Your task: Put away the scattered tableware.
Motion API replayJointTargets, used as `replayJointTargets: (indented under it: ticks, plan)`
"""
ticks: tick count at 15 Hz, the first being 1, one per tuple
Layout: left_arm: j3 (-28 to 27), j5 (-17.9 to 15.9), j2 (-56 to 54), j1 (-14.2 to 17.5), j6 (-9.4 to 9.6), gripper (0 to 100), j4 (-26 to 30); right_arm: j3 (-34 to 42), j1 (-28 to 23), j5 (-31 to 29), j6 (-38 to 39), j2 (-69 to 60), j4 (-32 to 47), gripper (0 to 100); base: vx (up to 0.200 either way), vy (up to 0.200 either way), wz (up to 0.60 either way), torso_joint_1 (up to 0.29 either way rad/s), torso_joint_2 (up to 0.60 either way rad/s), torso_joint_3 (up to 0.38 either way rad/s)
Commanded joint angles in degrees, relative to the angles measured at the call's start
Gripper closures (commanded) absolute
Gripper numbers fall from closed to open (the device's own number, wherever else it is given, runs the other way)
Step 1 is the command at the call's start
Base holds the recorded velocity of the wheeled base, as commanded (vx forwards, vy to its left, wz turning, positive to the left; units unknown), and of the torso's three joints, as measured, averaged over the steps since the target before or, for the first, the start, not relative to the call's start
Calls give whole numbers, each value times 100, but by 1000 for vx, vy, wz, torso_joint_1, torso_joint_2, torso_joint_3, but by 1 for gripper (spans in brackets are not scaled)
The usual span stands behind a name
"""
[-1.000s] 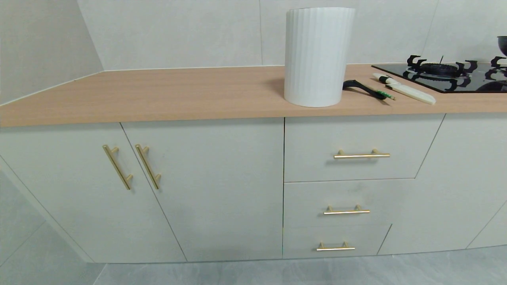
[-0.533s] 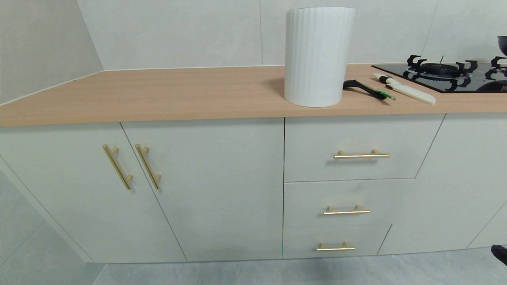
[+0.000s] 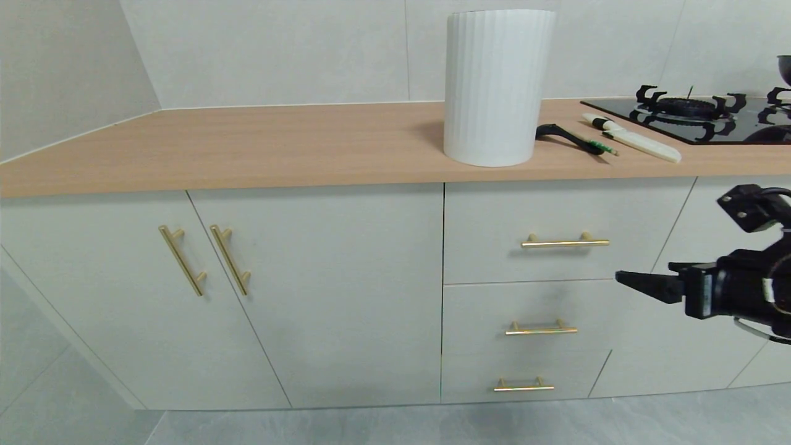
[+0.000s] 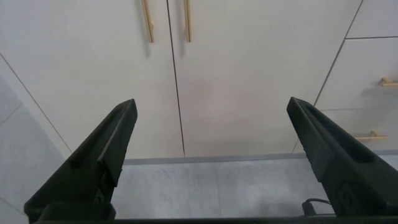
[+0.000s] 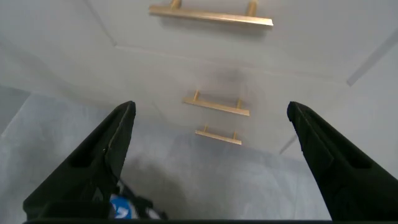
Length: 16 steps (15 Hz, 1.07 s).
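Right claw (image 5: 208, 124) spread before drawers (image 3: 544, 213), wooden counter (image 3: 278, 148), tiled wall (image 3: 278, 49)

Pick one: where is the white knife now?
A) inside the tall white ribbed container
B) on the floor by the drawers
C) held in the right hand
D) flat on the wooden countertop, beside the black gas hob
D: the white knife lies flat on the wooden countertop beside the black gas hob, and the right hand is open and empty.

Matt ribbed holder (image 3: 491, 86), wood-grain countertop (image 3: 247, 148)
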<state>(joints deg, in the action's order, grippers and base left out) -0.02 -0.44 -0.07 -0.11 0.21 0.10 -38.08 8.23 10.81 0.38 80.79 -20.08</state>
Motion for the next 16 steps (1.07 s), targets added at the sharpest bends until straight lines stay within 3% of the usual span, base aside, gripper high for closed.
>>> replayJointTargets:
  ticks: [1, 10, 16]
  plan:
    - [-6, 0, 7, 2, 6, 0, -1, -419, 126, -71, -3, 1387, -207, 0, 0, 0, 0, 0, 0, 0]
    - [2, 0, 7, 2, 6, 0, -1, -410, 337, -369, 59, 2459, -277, 0, 0, 0, 0, 0, 0, 0]
    - [-6, 0, 7, -7, 6, 0, -1, -384, 372, -756, 59, 3962, -1209, 0, 0, 0, 0, 0, 0, 0]
